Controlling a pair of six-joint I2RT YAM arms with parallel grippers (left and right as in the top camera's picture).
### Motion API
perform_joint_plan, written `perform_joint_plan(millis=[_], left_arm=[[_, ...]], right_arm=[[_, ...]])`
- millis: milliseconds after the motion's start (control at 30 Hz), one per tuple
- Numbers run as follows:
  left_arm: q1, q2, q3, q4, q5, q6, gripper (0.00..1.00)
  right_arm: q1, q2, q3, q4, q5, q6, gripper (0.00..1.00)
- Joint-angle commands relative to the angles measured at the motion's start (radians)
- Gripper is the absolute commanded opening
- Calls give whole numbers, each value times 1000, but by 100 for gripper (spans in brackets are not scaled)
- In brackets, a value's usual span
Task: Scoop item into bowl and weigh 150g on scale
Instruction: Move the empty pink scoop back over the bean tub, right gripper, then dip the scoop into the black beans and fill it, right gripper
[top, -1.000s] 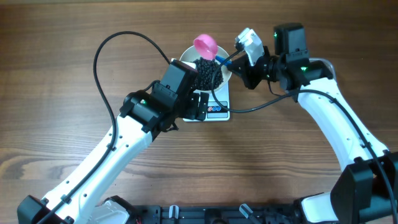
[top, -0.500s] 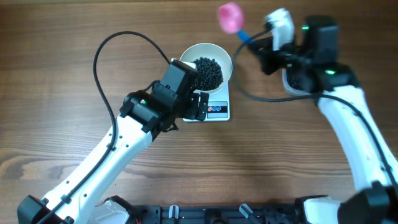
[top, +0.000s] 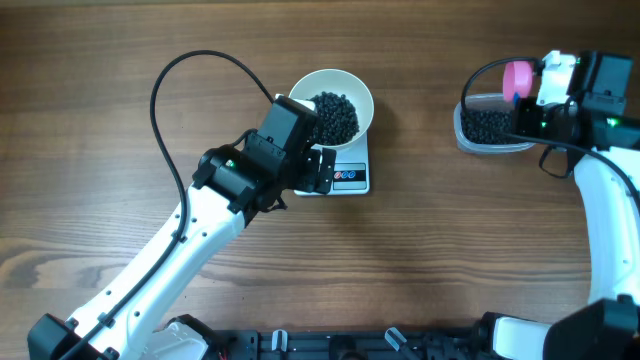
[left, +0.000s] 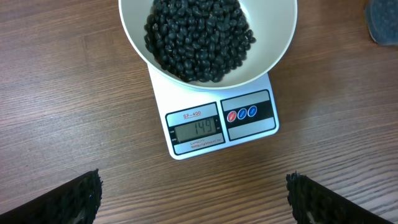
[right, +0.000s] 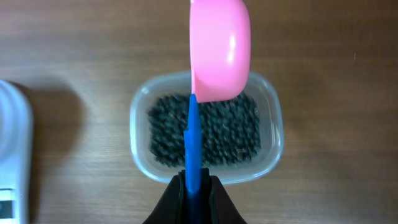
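Overhead view: scoop (top: 517, 78) returned over tub (top: 463, 122), clenched in right fingers (right: 171, 205); left fingers (left: 71, 199) released; scale (left: 198, 129) reads 149, nearly there.

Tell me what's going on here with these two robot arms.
The right gripper holds a pink scoop by its blue handle above a clear tub of the same beans. A white bowl of black beans sits on the scale, which reads 149. The left gripper hangs open in front of the scale, holding nothing.
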Motion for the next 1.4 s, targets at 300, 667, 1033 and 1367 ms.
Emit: perform_joint_plan(millis=[300, 667, 1033, 1367], left_arm=[[-4, -14, -6, 0, 9, -9, 100], [-4, -14, -6, 0, 9, -9, 100], [-4, -14, -6, 0, 8, -9, 100], [-4, -14, -6, 0, 8, -9, 100]], right_arm=[[-1, 32, 5, 15, 53, -29, 4], [0, 141, 5, -26, -42, -44, 4], [-1, 101, 5, -78, -60, -72, 4], [-1, 21, 2, -132, -60, -139, 4]])
